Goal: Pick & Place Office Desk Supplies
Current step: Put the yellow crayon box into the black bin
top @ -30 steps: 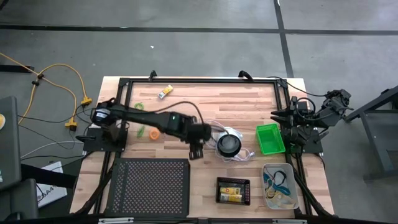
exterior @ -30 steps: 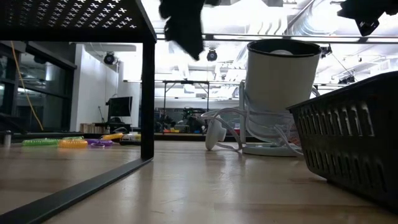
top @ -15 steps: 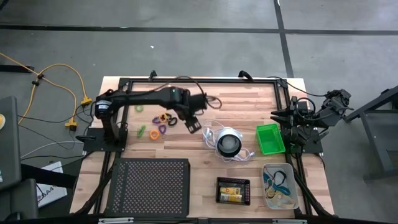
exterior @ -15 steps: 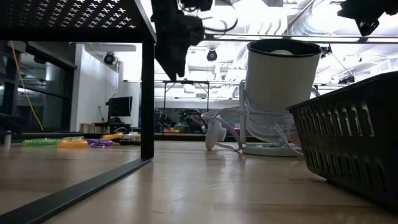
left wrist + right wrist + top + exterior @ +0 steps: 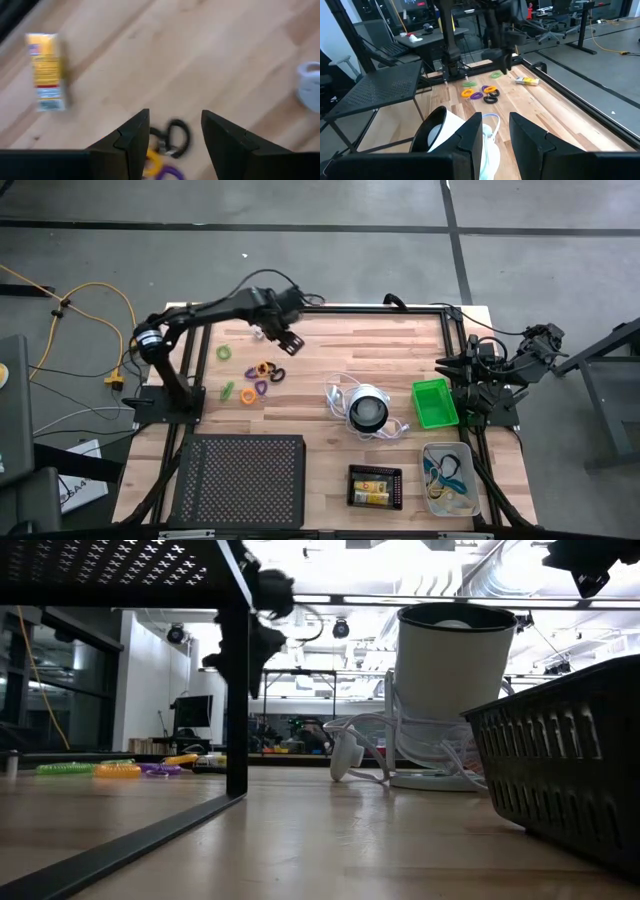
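Pale wooden tabletop (image 5: 330, 350) is being crossed by the empty, spread left gripper (image 5: 172, 142), being aimed toward the yellow-and-white pack (image 5: 46, 70); right gripper (image 5: 495, 135), parted, is being parked aside.

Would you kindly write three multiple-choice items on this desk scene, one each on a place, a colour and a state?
1. Where does the yellow pack lie?
A. on the bare wood
B. in the green tray
C. on the mesh shelf

2. What colour is the small tray by the right arm?
A. red
B. green
C. blue

3. How is the left gripper?
A. shut on a loop
B. shut on a cord
C. open, holding nothing

Answers: 1 A, the left wrist view shows it alone on the boards. 2 B, the high view shows it bright green. 3 C, its fingers stand apart with only the table and the loops lying on it showing between them.
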Robot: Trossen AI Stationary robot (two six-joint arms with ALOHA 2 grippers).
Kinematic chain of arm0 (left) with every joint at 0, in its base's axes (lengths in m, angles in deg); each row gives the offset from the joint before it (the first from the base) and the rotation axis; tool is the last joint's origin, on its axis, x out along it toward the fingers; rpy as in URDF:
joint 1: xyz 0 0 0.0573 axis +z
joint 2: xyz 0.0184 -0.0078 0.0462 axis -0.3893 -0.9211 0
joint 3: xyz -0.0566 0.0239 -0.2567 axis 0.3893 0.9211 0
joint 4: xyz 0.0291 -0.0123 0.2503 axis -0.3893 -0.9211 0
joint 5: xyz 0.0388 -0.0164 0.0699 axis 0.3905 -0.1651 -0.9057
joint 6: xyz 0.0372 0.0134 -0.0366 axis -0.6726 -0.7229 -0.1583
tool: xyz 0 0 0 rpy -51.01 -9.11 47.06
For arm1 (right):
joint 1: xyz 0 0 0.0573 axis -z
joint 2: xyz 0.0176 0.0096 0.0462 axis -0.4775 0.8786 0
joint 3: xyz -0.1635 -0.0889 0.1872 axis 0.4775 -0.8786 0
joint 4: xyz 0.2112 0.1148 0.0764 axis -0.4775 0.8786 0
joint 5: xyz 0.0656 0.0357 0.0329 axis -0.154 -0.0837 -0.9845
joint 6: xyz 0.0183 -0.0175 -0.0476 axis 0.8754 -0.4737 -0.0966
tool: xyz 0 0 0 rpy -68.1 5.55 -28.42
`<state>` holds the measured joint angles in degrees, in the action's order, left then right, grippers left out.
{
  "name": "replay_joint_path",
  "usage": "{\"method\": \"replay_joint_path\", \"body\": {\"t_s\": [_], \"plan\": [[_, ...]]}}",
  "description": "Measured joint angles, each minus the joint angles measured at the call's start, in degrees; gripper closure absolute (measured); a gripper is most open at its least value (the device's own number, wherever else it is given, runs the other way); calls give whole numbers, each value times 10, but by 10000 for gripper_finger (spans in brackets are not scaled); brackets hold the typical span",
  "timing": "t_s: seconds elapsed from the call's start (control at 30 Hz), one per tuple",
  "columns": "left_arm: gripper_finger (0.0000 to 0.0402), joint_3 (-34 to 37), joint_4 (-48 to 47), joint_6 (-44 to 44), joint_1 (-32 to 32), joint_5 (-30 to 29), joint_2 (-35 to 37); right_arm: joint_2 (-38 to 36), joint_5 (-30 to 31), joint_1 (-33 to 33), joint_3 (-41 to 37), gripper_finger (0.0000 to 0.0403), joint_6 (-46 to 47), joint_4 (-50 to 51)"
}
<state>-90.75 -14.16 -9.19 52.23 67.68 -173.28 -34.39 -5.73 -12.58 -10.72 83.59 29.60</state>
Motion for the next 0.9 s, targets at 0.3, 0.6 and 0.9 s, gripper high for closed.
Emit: {"method": "replay_joint_path", "body": {"t_s": [0.3,0.6,0.9], "plan": [[228,106,25,-45,100,32,41,0,0,0,0,317,0,0],[228,138,33,-94,163,44,43,0,0,0,0,317,0,0],[228,138,11,-72,148,30,45,0,0,0,0,317,0,0]]}}
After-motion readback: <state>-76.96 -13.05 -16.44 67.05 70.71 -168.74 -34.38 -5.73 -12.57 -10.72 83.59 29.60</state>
